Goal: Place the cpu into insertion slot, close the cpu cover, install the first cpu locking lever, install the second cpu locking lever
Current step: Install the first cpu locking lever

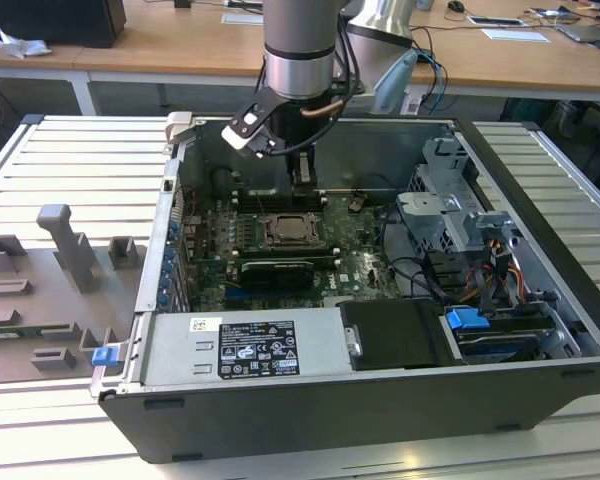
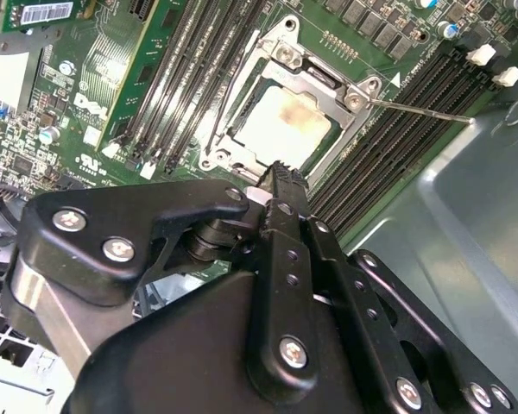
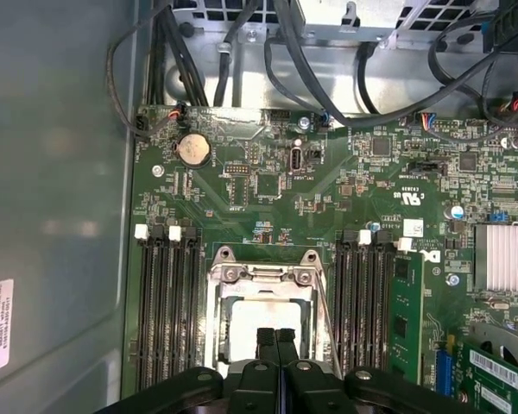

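Observation:
The cpu (image 2: 287, 121), pale and silvery with a brownish stain, lies in the insertion slot (image 1: 294, 230) on the green board. The grey cpu cover (image 2: 325, 84) lies flat around it, so the chip shows through the cut-out. A thin wire locking lever (image 2: 423, 110) sticks out over the memory slots; another thin lever (image 3: 325, 310) runs beside the socket. My gripper (image 2: 281, 175) is shut with nothing between its black fingers. It hangs just above the socket's edge in both wrist views (image 3: 276, 338). In the exterior view my gripper (image 1: 302, 180) is just behind the socket.
Long black memory slots (image 3: 166, 310) flank the socket on both sides. The case's grey wall (image 3: 52, 172) stands close by. Cables (image 3: 242, 52) and a drive cage (image 1: 450, 200) fill the case's right side. A power supply (image 1: 245, 345) sits at the front. Grey fixtures (image 1: 70, 245) stand outside the case.

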`<move>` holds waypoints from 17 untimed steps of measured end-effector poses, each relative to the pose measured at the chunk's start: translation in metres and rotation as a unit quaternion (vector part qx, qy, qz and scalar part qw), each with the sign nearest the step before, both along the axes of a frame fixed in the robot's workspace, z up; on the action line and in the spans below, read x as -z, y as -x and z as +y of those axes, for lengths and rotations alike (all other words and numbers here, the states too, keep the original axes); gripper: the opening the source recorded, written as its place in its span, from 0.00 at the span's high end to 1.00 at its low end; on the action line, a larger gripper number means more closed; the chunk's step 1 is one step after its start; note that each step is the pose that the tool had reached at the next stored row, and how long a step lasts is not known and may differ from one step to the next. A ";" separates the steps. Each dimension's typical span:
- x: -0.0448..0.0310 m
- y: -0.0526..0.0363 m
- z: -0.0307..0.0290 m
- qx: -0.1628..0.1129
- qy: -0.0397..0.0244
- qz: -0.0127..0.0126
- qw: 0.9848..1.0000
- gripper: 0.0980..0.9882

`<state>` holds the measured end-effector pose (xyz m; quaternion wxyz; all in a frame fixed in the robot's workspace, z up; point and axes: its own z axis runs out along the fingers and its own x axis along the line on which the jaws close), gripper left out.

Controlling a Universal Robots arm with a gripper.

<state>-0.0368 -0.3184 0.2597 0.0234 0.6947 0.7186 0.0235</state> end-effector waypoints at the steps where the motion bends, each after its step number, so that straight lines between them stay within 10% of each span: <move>1: -0.0007 0.0000 0.0000 0.000 0.000 0.000 1.000 0.99; 17: -0.0325 0.0000 0.0001 0.000 0.001 0.000 1.000 0.99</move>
